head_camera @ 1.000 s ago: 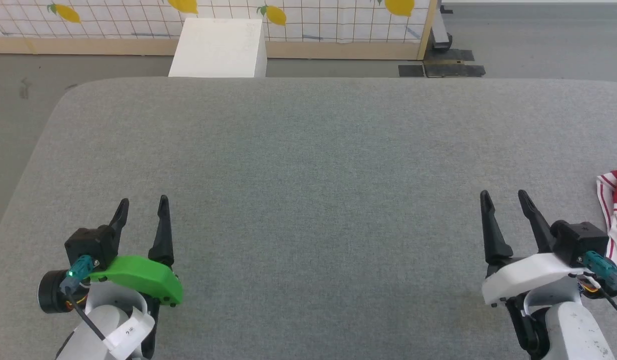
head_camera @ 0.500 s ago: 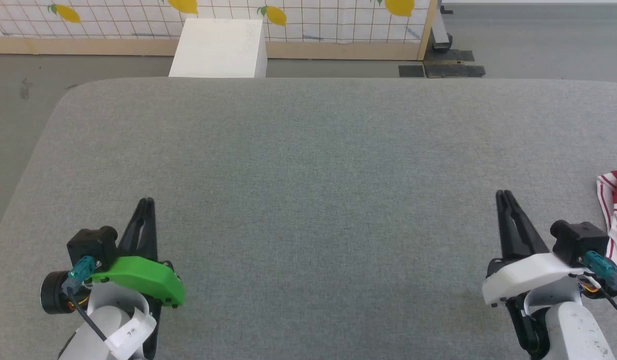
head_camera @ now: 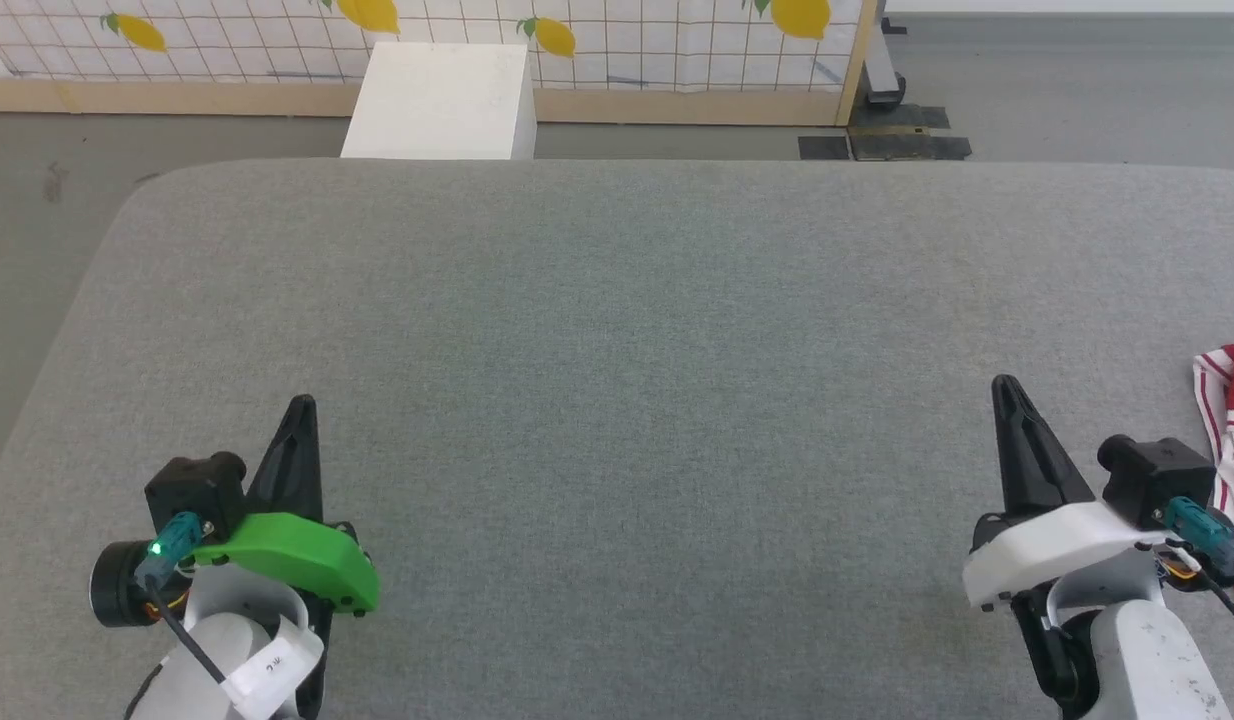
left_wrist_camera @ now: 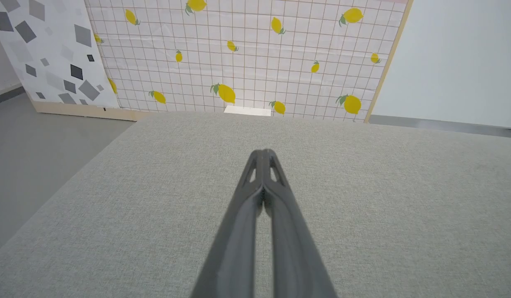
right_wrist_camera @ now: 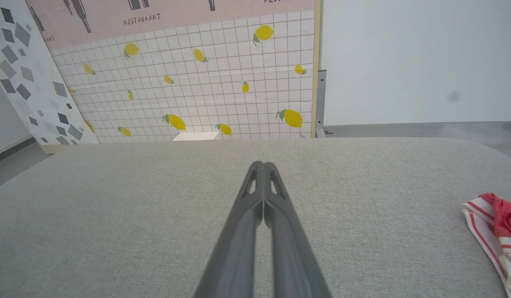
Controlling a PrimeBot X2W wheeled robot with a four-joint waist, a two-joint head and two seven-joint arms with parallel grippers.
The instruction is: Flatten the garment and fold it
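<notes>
A wide grey fabric tabletop (head_camera: 617,350) with rounded corners takes most of the head view. Behind its far edge a white box (head_camera: 437,100) stands on the grey floor (head_camera: 37,250), just in front of a white grid panel printed with yellow lemons (head_camera: 657,40), which has a pale wooden frame (head_camera: 177,97). Right of the panel, dark flat patches (head_camera: 885,145) lie on the floor. In the wrist views, a white panel with grey and black shapes (left_wrist_camera: 44,49) leans at the left, a pink poster reading RESTAURANT (right_wrist_camera: 177,12) is above the lemons, and a plain white wall (right_wrist_camera: 417,62) is at the right.
</notes>
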